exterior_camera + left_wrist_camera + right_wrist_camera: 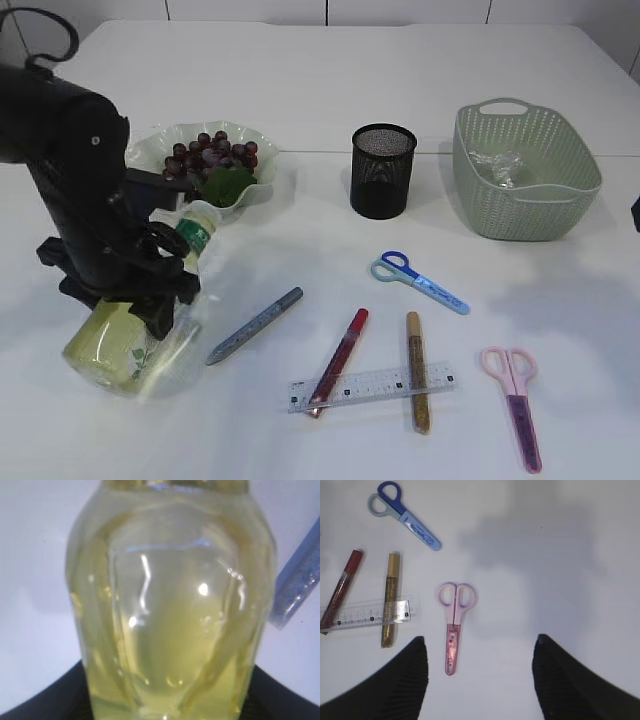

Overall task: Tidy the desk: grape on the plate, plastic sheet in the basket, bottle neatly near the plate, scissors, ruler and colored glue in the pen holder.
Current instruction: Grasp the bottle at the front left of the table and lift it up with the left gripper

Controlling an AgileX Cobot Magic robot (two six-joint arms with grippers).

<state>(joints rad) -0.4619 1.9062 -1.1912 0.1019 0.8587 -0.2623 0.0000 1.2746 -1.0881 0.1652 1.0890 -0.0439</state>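
Note:
My left gripper is shut on the clear bottle of yellow-green liquid, which leans with its base low at the front left and its neck toward the plate. The bottle fills the left wrist view. Grapes lie on the pale green plate. Crumpled plastic sheet lies in the green basket. The black mesh pen holder stands mid-table. My right gripper is open and empty above the table, just right of the pink scissors.
On the table lie blue scissors, pink scissors, a clear ruler across a red glue stick and a gold one, and a blue-grey glue stick right of the bottle.

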